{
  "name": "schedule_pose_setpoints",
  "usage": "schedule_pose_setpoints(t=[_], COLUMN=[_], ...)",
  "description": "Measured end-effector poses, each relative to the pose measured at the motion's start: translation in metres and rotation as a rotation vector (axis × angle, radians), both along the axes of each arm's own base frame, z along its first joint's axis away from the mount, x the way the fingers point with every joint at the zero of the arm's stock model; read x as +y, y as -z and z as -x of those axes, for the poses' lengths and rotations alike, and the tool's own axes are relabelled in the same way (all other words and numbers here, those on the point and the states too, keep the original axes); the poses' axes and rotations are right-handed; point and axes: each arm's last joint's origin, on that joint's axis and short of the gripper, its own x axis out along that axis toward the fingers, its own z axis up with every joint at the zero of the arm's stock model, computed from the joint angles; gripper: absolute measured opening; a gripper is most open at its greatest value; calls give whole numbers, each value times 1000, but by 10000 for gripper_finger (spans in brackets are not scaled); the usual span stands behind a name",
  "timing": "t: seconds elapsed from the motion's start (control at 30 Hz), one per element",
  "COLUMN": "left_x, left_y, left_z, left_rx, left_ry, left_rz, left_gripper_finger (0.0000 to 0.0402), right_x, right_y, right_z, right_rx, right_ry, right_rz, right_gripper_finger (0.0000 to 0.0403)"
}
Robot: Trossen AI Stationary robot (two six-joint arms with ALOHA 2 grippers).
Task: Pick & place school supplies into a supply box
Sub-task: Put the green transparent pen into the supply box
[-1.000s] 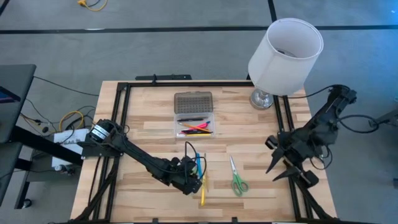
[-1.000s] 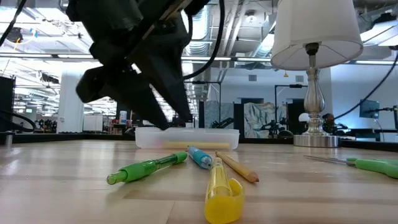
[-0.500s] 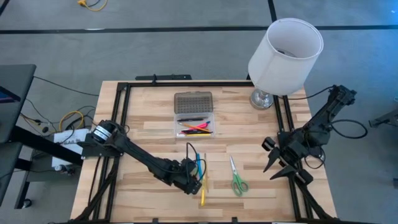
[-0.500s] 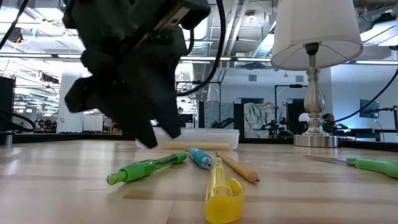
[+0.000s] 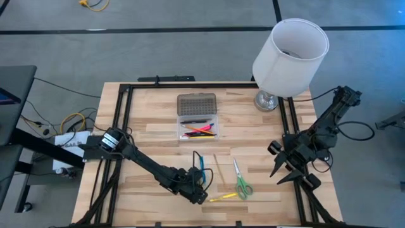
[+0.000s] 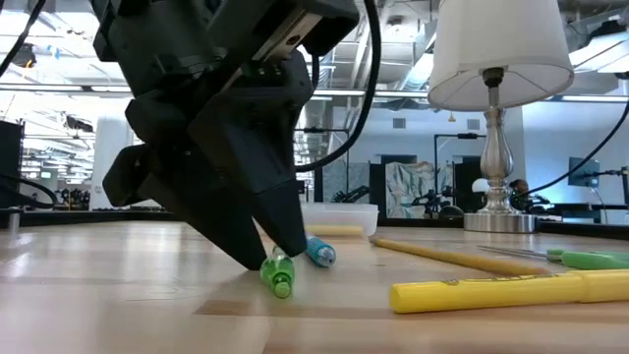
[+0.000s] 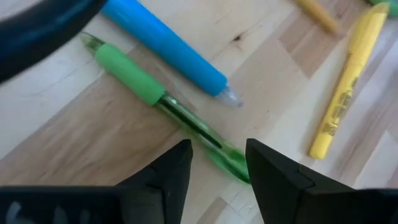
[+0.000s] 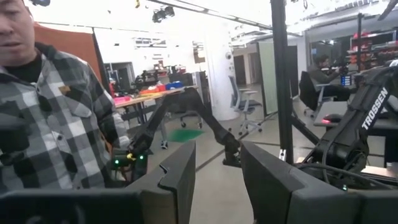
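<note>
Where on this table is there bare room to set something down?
Free: the wood left of the supply box, and the strip between box and lamp. Crowded: the near middle, where the left gripper, green pen, yellow marker and scissors cluster.

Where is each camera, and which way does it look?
High: above, straight down on the wooden table; both dark arms show.
Low: at tabletop height, looking across; the left gripper reaches the green plastic pen.
Left wrist: on the left arm, facing down; its jaws straddle that pen.
Right wrist: on the right arm, facing the room and a person in a checked shirt.
Shared: low and left wrist both show the long yellow highlighter.
</note>
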Motion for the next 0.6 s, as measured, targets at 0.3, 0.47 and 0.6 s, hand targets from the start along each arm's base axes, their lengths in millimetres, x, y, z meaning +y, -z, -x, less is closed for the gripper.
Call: schedule_pose_setpoints(t=[0.3, 0.47, 0.6], left_x=[2, 4, 4], left_y=[2, 4, 4], left_z=[2, 7, 11], left_rx=[25, 92, 133], left_ry=[-26, 3, 47], left_rz=[3, -10, -28], left_gripper_finger=[110, 80, 57], right_x=[0, 0, 0], right_y=[-1, 0, 0], right_z=[0, 0, 0], right_rx=[-5, -4, 19], right_ry=[1, 1, -5], right_rz=[-6, -5, -29], right_gripper_finger=[120, 120, 120])
